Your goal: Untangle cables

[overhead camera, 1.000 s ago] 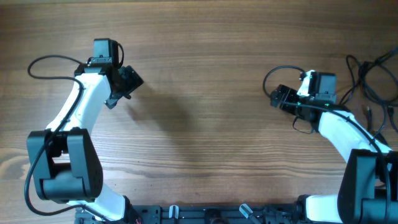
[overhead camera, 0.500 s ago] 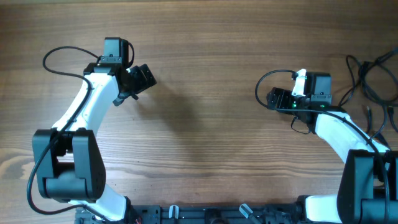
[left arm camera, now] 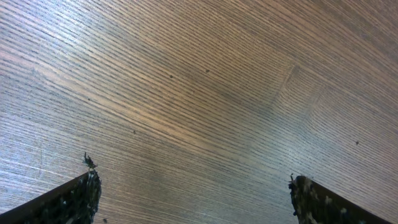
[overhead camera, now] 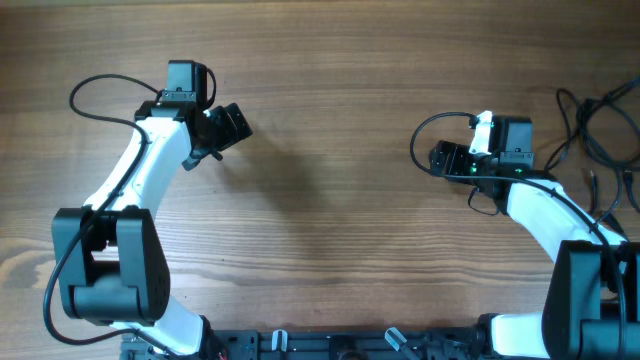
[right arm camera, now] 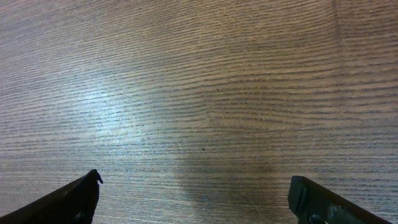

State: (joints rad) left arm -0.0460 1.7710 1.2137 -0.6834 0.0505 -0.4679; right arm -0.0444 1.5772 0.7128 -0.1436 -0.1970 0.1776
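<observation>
Bench (overhead camera: 330, 220): only bare wood grain is being shown in both wrist views. Cables (overhead camera: 590, 140): lying at the bench's far-right side and being cropped by the frame edge, well apart from both end effectors. Strand count and plug ends can't be made out, and the lower strands are being confused with the right arm's (overhead camera: 560, 215) own wiring. Left end effector (overhead camera: 226, 127) and right end effector (overhead camera: 447, 158): jaws are being held wide apart, with nothing gripped.
</observation>
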